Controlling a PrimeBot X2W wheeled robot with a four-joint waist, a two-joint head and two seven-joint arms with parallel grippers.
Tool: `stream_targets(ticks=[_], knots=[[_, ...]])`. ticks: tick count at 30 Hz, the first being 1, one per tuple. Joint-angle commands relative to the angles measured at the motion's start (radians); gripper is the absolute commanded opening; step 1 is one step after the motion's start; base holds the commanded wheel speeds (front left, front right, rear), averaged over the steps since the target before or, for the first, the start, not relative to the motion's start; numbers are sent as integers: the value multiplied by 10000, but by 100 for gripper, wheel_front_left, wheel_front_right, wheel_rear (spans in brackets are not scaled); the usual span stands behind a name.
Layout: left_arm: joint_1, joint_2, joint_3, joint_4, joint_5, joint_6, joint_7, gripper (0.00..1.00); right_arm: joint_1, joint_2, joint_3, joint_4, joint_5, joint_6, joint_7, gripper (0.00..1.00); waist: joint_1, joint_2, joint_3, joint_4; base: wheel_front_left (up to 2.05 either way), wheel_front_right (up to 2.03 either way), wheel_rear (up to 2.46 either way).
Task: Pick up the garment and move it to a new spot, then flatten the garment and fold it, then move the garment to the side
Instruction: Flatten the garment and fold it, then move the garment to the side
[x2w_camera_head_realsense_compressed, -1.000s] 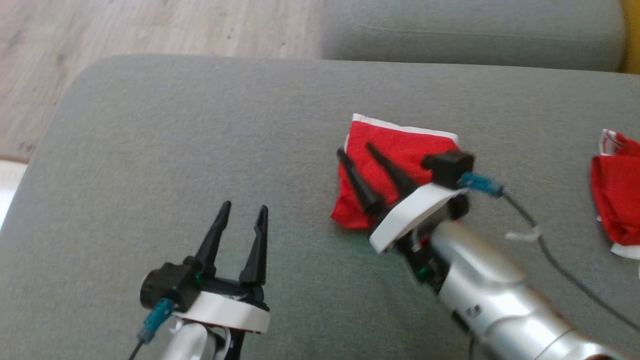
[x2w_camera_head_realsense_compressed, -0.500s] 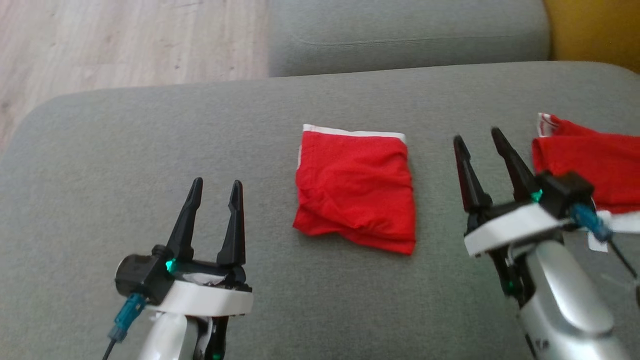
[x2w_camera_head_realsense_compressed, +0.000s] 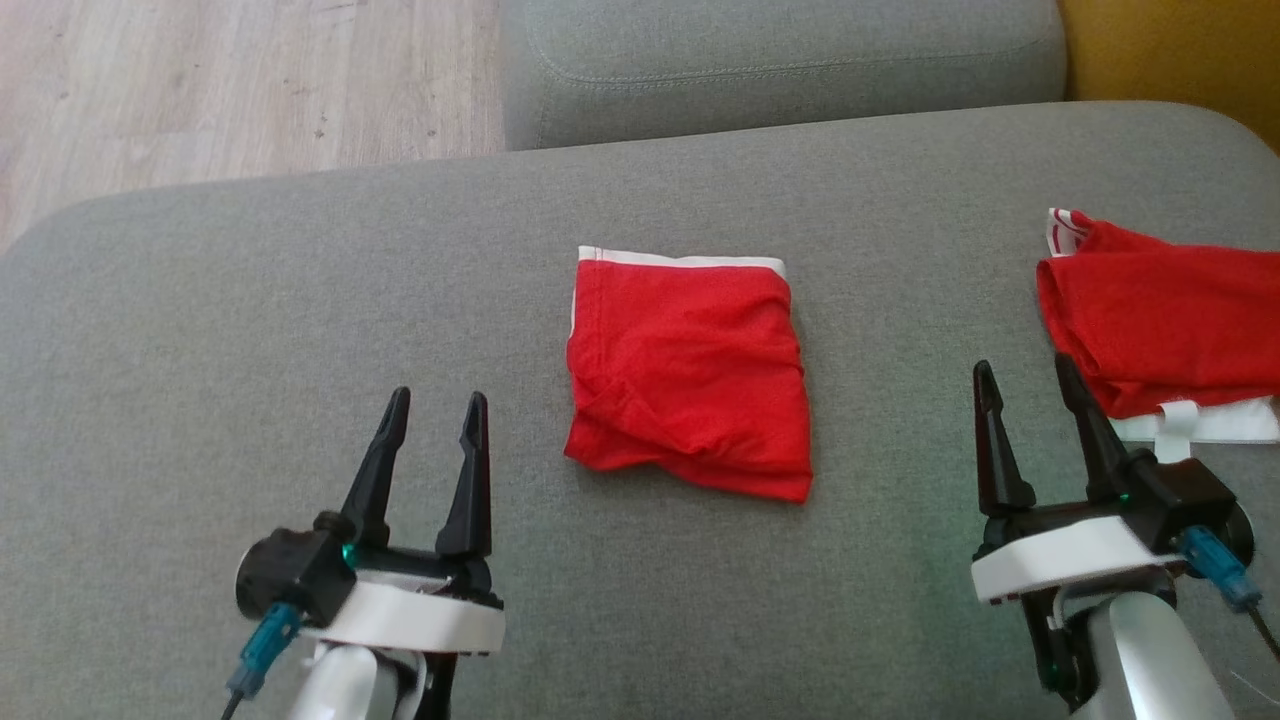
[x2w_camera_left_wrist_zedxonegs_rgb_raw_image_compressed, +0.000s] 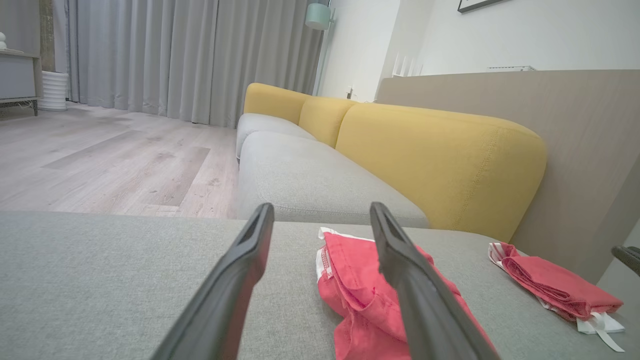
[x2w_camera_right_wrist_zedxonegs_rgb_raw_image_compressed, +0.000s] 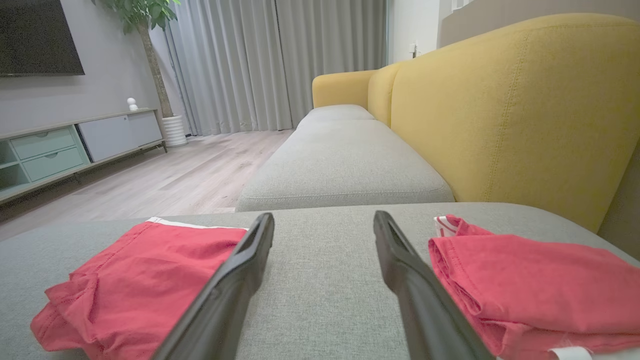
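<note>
The garment (x2w_camera_head_realsense_compressed: 688, 375) is a folded packet of thin, bright red knit, roughly square, with a narrow white band along its far side and a white strip down part of its left side. Its near side is uneven, with soft ridges and layered hems bulging towards the near-left corner of the packet. It lies in the middle of the grey sofa cushion (x2w_camera_head_realsense_compressed: 250, 300), a broad pad of coarse woven fabric with rounded corners.

A second red garment (x2w_camera_head_realsense_compressed: 1160, 320) lies at the cushion's right edge, more loosely folded, with red-and-white striped trim at its far corner and a white label or tape at its near side. Beyond the far edge are another grey cushion (x2w_camera_head_realsense_compressed: 780, 60), pale wood-grain floor (x2w_camera_head_realsense_compressed: 230, 90) and a mustard-yellow backrest (x2w_camera_head_realsense_compressed: 1170, 50).

The left pincer (x2w_camera_head_realsense_compressed: 439, 395) hovers over the near-left part of the cushion with its tapered black fingers spread and nothing between them. The right pincer (x2w_camera_head_realsense_compressed: 1025, 364) is spread and empty too, near the right edge, just beside the second garment.

A second ago the right pincer's fingers lay across the red packet. Half a second ago it was off to the right, and now it has drawn back towards the near edge. The head camera has also swung, so the whole scene sits differently in the head view. The garment's outline looks unchanged since the half-second mark.
</note>
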Motion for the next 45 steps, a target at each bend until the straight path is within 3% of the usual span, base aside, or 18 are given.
stream_targets(ticks=[1, 9, 14, 27, 33, 44, 45], knots=[[-228, 24, 346, -297, 6, -67, -51, 100, -241, 33, 164, -429, -67, -7, -108, 100, 0, -1, 8, 5, 0, 0, 0], [-334, 24, 271, -386, 53, -105, -51, 100, -316, 52, 197, -478, 131, -7, -108, 100, 0, -1, 249, 189, 0, 0, 0], [-497, 24, 45, -406, -8, -117, -51, 100, -667, 53, 114, 136, -111, -7, -108, 100, 0, -1, 605, 544, 0, 0, 0], [-879, 24, -538, -194, -126, -125, -51, 100, -2739, 54, 1660, 3617, 1354, -7, 165, 100, 0, -1, 1391, 1690, 0, 0, 0], [-972, 24, -662, -108, -168, -76, -51, 100, -3411, 54, 2515, 5129, 2886, -7, 534, 100, 0, -1, 1521, 2108, 0, 0, 0], [-993, 24, -824, -93, -314, 41, -51, 100, -4262, 54, 3185, 7161, 3295, -7, 770, 100, 0, -1, 1627, 2426, 0, 0, 0], [-985, 24, -828, -83, -320, 51, -51, 100, -4302, 54, 3286, 7248, 3390, -7, 791, 87, 0, -1, 1622, 2422, 0, 0, 0]])
